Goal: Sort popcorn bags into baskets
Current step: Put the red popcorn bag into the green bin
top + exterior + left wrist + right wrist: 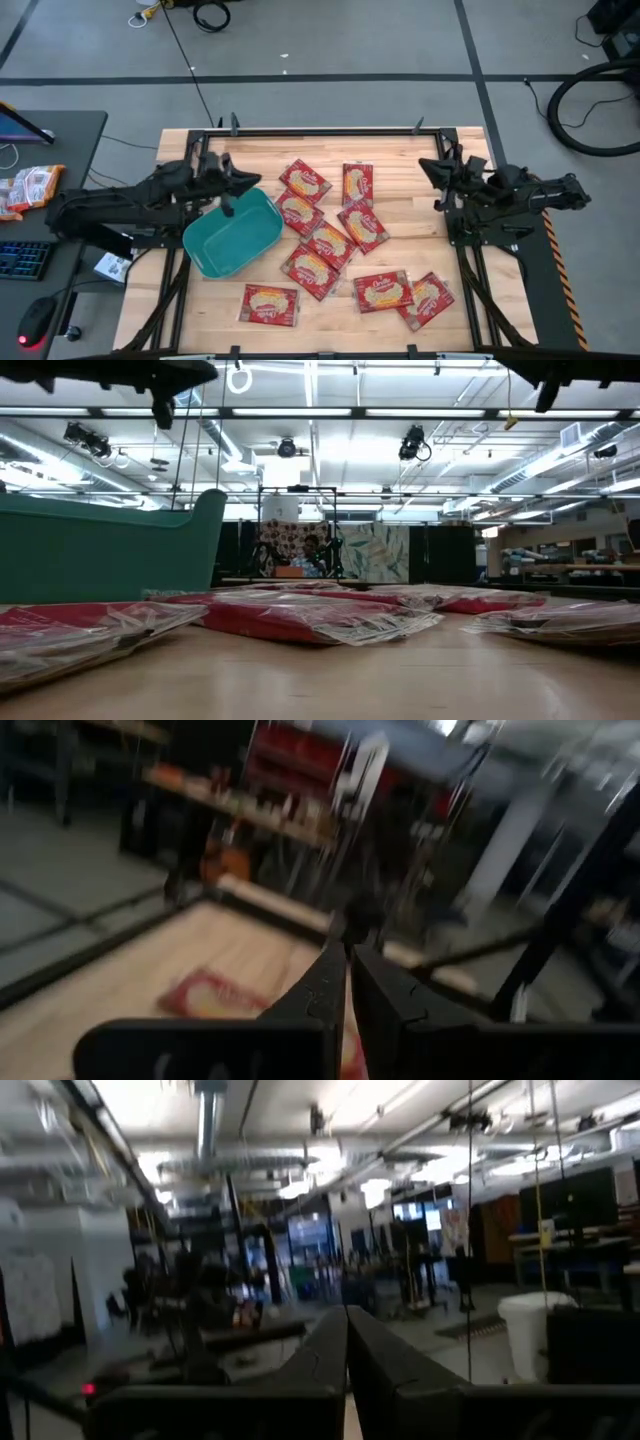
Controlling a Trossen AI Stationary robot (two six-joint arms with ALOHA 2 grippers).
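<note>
The left gripper (238, 182) is up over the far rim of the basket (215, 252). Its two fingers (325, 982) are pressed together and hold nothing. The basket is a teal tub. It sits on the left part of the wooden counter (400, 318), turned a little. It looks empty inside.

The popcorn bags all lie flat on the counter, to the right of the basket. One bag (270, 303) lies alone near the front edge, just below the basket. A bunch of bags sits in the middle, and some of them touch or lie partly over each other. One of these bags (297, 211) is just beside the right rim of the basket. Two more bags (383, 291) lie side by side near the front right.

The right gripper (435, 175) waits over the right side of the counter, away from the bags. Its fingers (322, 1348) are together too, with nothing between them.
</note>
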